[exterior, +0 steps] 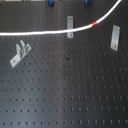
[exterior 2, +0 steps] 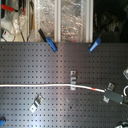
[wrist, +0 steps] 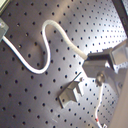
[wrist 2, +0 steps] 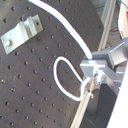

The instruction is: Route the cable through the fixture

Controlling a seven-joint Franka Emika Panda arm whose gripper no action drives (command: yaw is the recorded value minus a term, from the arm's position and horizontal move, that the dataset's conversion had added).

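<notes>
The cable (exterior: 45, 33) is a long white cord across the black perforated board, with a red band (exterior: 95, 23) near the first exterior view's right. It crosses a grey bracket fixture (exterior: 70, 26) mid-board, also seen in the second exterior view (exterior 2: 73, 79); whether it sits inside I cannot tell. My gripper (exterior 2: 114, 96) is at the second exterior view's right edge, shut on the cable (exterior 2: 45, 86) just past the red band (exterior 2: 95, 88). In the first wrist view the cable (wrist: 45, 45) loops away from the fingers (wrist: 97, 65). In the second wrist view it (wrist 2: 65, 75) curls beside them (wrist 2: 95, 70).
Two more grey brackets stand on the board, one at the first exterior view's left (exterior: 20, 53) and one at its right (exterior: 115, 37). Two blue clamps (exterior 2: 51, 44) (exterior 2: 95, 45) sit at the board's far edge, with clutter behind them.
</notes>
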